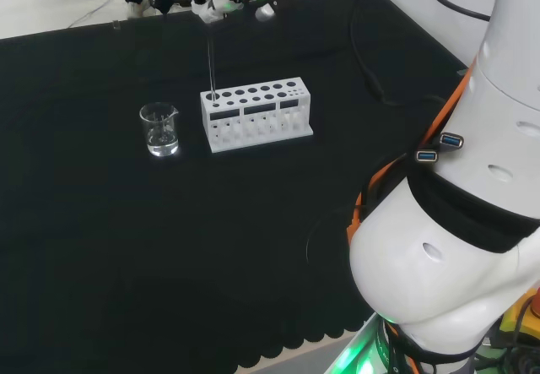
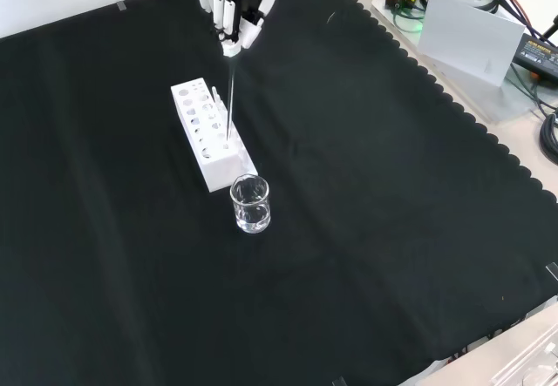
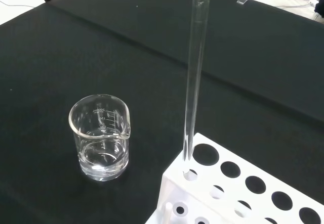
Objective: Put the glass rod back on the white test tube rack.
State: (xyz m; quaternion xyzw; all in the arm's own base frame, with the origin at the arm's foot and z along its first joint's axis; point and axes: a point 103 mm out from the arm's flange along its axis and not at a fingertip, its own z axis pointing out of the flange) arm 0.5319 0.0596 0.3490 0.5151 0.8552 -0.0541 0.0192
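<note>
One rod [image 2: 229, 98], clear glass, hangs near-vertical from the hand [image 2: 231, 3], fingers curled down and pinched on its top end. Front view: hand at top of frame, above the near end of the rack [image 2: 209, 133]; rod runs down from the fingertips [image 2: 230, 44] to the rack's near end. Wrist view: rod's lower tip is just over a corner hole of the rack top, at the end nearest the beaker [image 3: 100, 137], not yet in it. Head view: rod [image 1: 211, 70] stands upright over the rack's [image 1: 256, 114] left end, its tip at the left-most hole of the front row.

Rack: white, rectangular, two rows of round holes on top, on black cloth [image 2: 366, 229]. Other holes visible in wrist view hold nothing.

Beaker: clear, w/ spout and printed scale, a little clear liquid at the bottom. Stands just beside the rack's end, apart from it; left of rack in head view [image 1: 159, 129], nearer the camera in front view [image 2: 250, 203].
</note>
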